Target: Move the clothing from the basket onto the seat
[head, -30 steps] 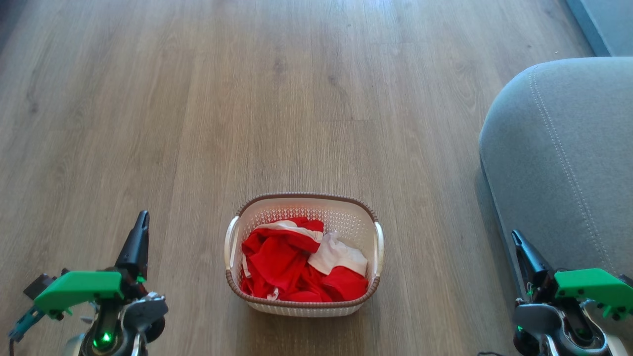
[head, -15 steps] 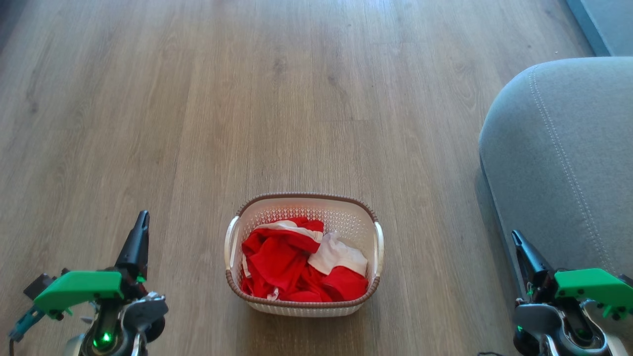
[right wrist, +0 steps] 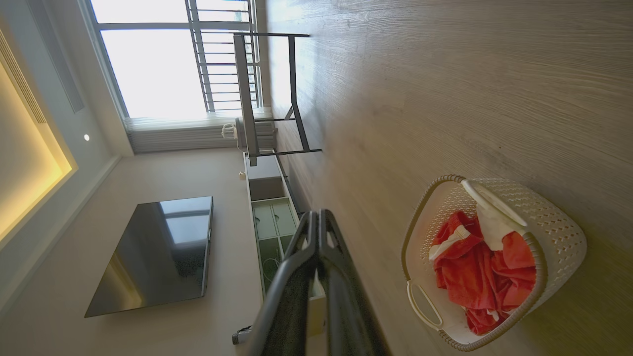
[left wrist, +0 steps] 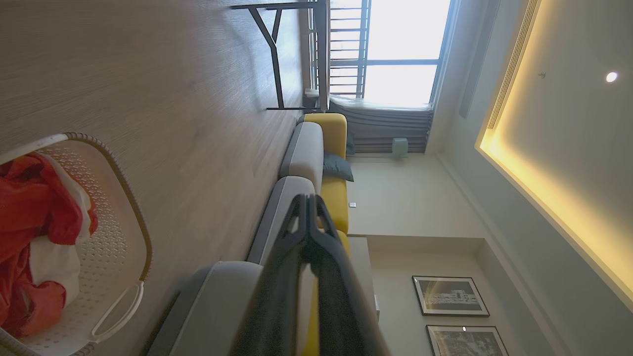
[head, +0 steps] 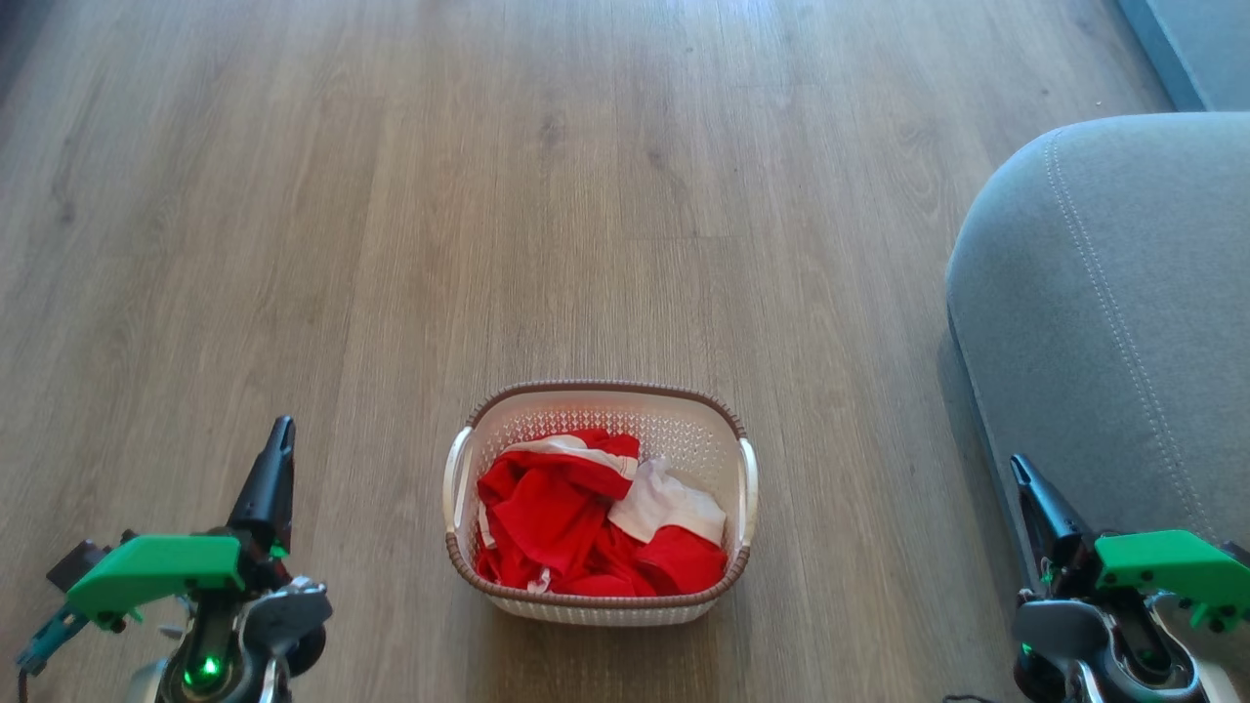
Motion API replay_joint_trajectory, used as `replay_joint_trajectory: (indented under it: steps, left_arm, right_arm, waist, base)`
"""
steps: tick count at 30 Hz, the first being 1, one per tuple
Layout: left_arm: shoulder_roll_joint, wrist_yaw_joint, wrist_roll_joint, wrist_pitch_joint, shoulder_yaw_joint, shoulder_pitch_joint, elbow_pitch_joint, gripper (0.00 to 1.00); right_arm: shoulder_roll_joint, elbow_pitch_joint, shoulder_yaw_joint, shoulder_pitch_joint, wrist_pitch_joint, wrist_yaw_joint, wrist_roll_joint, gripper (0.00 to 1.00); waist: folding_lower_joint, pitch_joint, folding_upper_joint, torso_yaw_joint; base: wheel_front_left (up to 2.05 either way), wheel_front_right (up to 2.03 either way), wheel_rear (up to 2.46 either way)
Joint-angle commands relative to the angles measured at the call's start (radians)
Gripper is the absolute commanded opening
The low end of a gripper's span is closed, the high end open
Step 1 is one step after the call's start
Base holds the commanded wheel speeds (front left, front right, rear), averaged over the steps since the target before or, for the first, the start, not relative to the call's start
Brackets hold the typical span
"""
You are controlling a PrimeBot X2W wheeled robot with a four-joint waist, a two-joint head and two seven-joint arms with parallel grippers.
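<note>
The cream perforated basket (head: pixel 684 425) with a brown rim stands on the wood floor at lower centre, heaped with the red and white clothing (head: pixel 576 522). The grey seat (head: pixel 1123 322) with its double stitching fills the right side. My left gripper (head: pixel 282 430) is shut and empty, low at the left, well clear of the basket. My right gripper (head: pixel 1018 466) is shut and empty at the lower right, beside the seat's front. The left wrist view catches the basket (left wrist: pixel 121 207) and clothing (left wrist: pixel 29 198); the right wrist view has the basket (right wrist: pixel 559 232) and clothing (right wrist: pixel 470 277) too.
Wood floor (head: pixel 586 195) stretches all around the basket. A blue-grey edge (head: pixel 1187 44) lies at the far top right. A dark-legged table (right wrist: pixel 267 94), a low cabinet (right wrist: pixel 269 217) and a wall screen (right wrist: pixel 158 252) stand far off; a grey and yellow sofa (left wrist: pixel 316 158) runs along the wall.
</note>
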Motion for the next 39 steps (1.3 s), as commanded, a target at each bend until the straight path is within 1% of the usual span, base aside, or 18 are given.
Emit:
replay_joint_trajectory:
  steps: [1, 3, 4, 6, 16, 24, 32, 39]
  left_arm:
    - [0.006, -0.007, -0.004, 0.007, 0.035, -0.028, -0.036, 0.00]
    - [0.006, -0.007, -0.004, 0.007, 0.035, -0.028, -0.036, 0.00]
    - [0.000, 0.001, 0.000, -0.001, -0.001, 0.000, 0.004, 1.00]
    - [-0.001, 0.001, 0.000, -0.001, -0.003, 0.008, 0.034, 1.00]
    - [-0.001, 0.000, 0.005, -0.027, -0.027, 0.010, 0.027, 1.00]
    - [0.005, 0.000, 0.026, -0.051, -0.051, 0.007, 0.027, 1.00]
    - [0.017, -0.001, 0.099, -0.077, -0.082, -0.006, 0.042, 1.00]
    - [0.020, -0.001, 0.197, -0.098, -0.092, -0.021, 0.050, 1.00]
  right_arm:
    - [-0.014, -0.037, 0.018, -0.050, 0.007, 0.007, 0.006, 0.00]
    - [-0.014, -0.037, 0.018, -0.050, 0.007, 0.007, 0.006, 0.00]
    - [0.001, 0.003, 0.000, 0.001, 0.000, 0.000, 0.000, 1.00]
    - [0.003, 0.031, 0.003, 0.011, 0.000, 0.000, 0.000, 1.00]
    - [-0.001, 0.008, 0.016, 0.017, -0.020, 0.000, -0.012, 1.00]
    - [-0.021, -0.006, 0.044, 0.019, -0.050, 0.001, -0.057, 1.00]
    - [-0.038, -0.013, 0.063, 0.012, -0.077, 0.001, -0.180, 1.00]
    - [-0.048, -0.020, 0.080, 0.007, -0.097, 0.002, -0.315, 1.00]
  waist:
    - [0.0000, 0.000, 0.0000, 0.000]
    - [0.0000, 0.000, 0.0000, 0.000]
    - [0.0000, 0.000, 0.0000, 0.000]
    - [0.0000, 0.000, 0.0000, 0.000]
    - [0.0000, 0.000, 0.0000, 0.000]
    - [0.0000, 0.000, 0.0000, 0.000]
    - [0.0000, 0.001, 0.0000, 0.000]
    - [0.0000, 0.002, 0.0000, -0.002]
  base:
    - [0.00, 0.00, 0.00]
    - [0.00, 0.00, 0.00]
    - [0.00, 0.00, 0.00]
    - [0.00, 0.00, 0.00]
    - [0.00, 0.00, 0.00]
    - [0.00, 0.00, 0.00]
    - [0.00, 0.00, 0.00]
    - [0.00, 0.00, 0.00]
